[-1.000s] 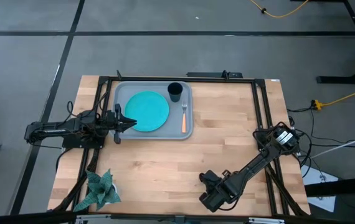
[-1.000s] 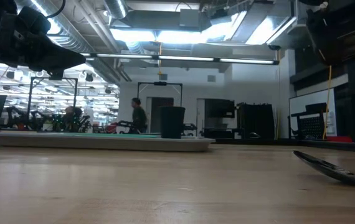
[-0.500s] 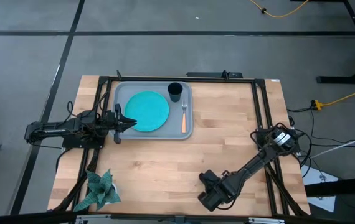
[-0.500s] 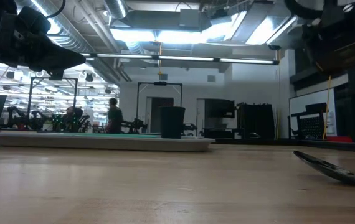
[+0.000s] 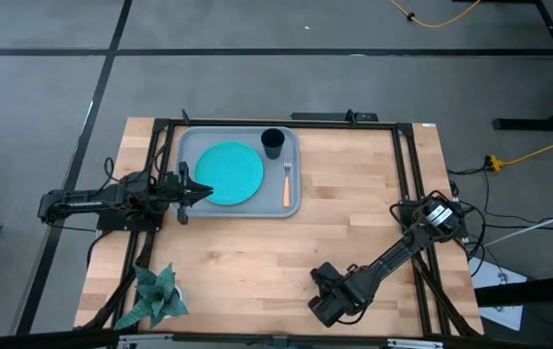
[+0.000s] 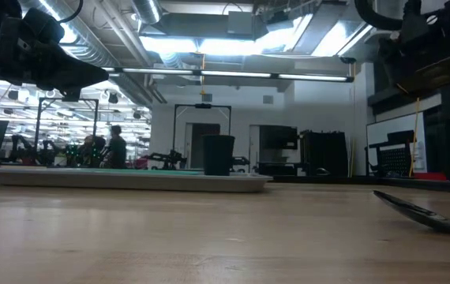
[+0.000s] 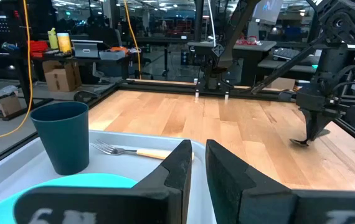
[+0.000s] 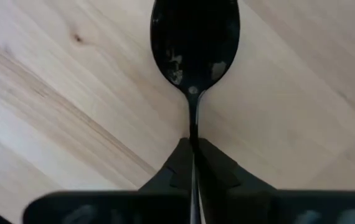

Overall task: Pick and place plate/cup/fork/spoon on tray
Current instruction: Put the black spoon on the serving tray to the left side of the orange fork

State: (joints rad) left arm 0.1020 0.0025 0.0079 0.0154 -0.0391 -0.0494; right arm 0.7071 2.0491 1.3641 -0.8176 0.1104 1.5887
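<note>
The grey-blue tray (image 5: 187, 145) lies at the table's far left. On it are the turquoise plate (image 5: 228, 173), the dark cup (image 5: 273, 142) standing upright, and the orange-handled fork (image 5: 287, 182) lying flat. My left gripper (image 5: 204, 192) hovers over the tray's left part at the plate's edge. It is empty, its fingers (image 7: 184, 163) together but for a narrow slit. My right gripper (image 5: 327, 308) is near the table's near edge, right of centre, shut on the dark spoon (image 8: 195, 37), which also shows in the low view (image 6: 422, 213). My right gripper pinches the spoon's thin handle (image 8: 194, 134) between its two fingertips, a little behind the bowl. The fingers come from above, pointing down, and the spoon runs on forward past them. The bowl (image 8: 195, 37) lies low over the wood; whether it rests on the table I cannot tell.
A green spiky plant (image 5: 152, 296) stands at the table's near left corner. Dark frame rails (image 5: 407, 165) run along the table's sides. Bare wood (image 5: 354, 204) lies between the tray and my right gripper. A person (image 6: 116, 146) moves in the room far behind.
My right gripper has come down slightly and closed on the spoon, which stays low over the wood. A person in the room behind has walked on.
</note>
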